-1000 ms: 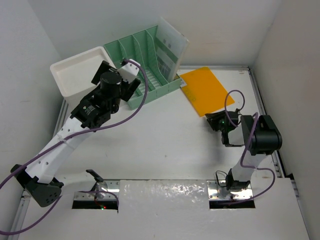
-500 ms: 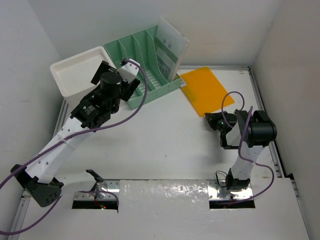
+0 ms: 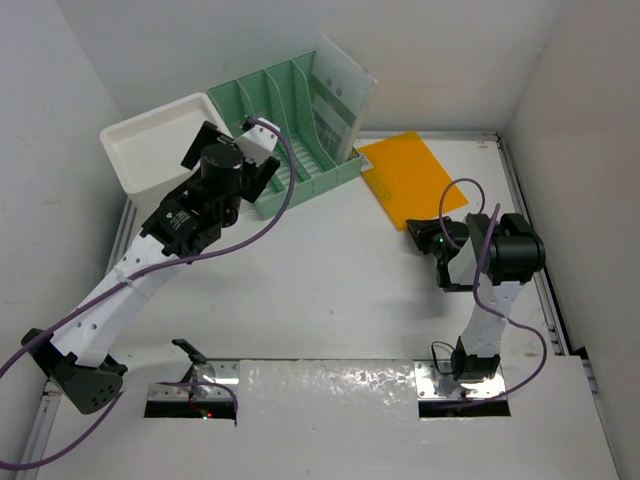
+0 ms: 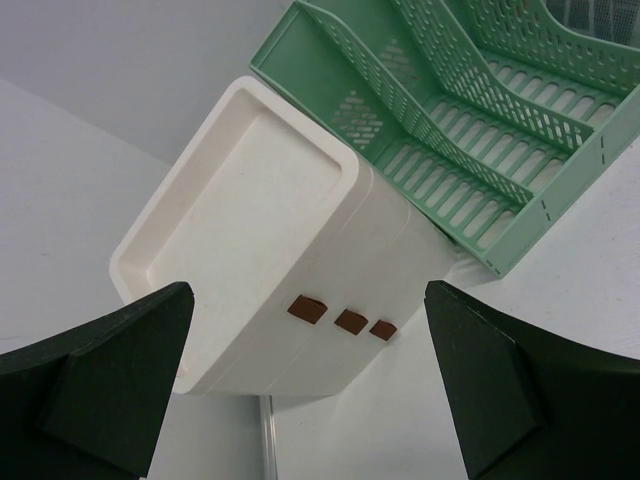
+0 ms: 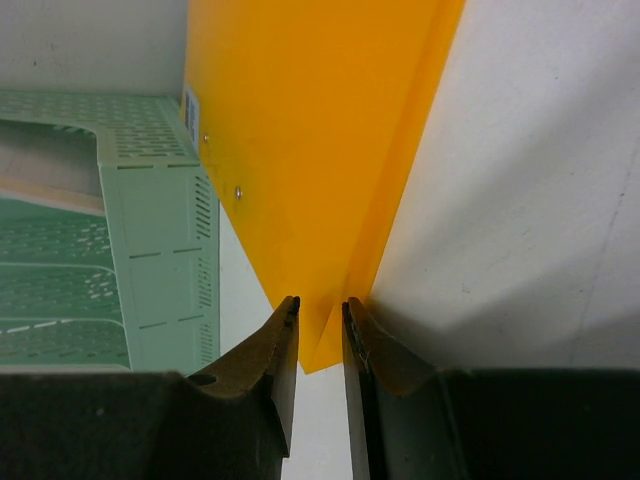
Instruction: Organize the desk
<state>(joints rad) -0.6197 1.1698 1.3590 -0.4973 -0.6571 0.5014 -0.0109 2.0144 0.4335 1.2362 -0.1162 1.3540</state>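
Observation:
The desk point(image 3: 320, 290) is a white tabletop with silver rails. An orange folder point(image 3: 410, 178) lies flat on it at the back right. My right gripper point(image 3: 415, 238) is at the folder's near corner, turned on its side. In the right wrist view its jaws stand a narrow gap apart point(image 5: 320, 305), with the corner of the folder point(image 5: 300, 130) between them. My left gripper point(image 3: 232, 155) is wide open and empty. It hovers over the white drawer box point(image 4: 250, 220) and the green file organizer point(image 4: 480, 140).
The green organizer point(image 3: 295, 120) stands at the back centre, with printed papers point(image 3: 345, 85) in its right slot. The white drawer box point(image 3: 160, 140) sits at the back left corner. Walls close in on the left, back and right.
My right gripper has moved a little left and away from me, onto the folder's near corner. The left arm has not moved.

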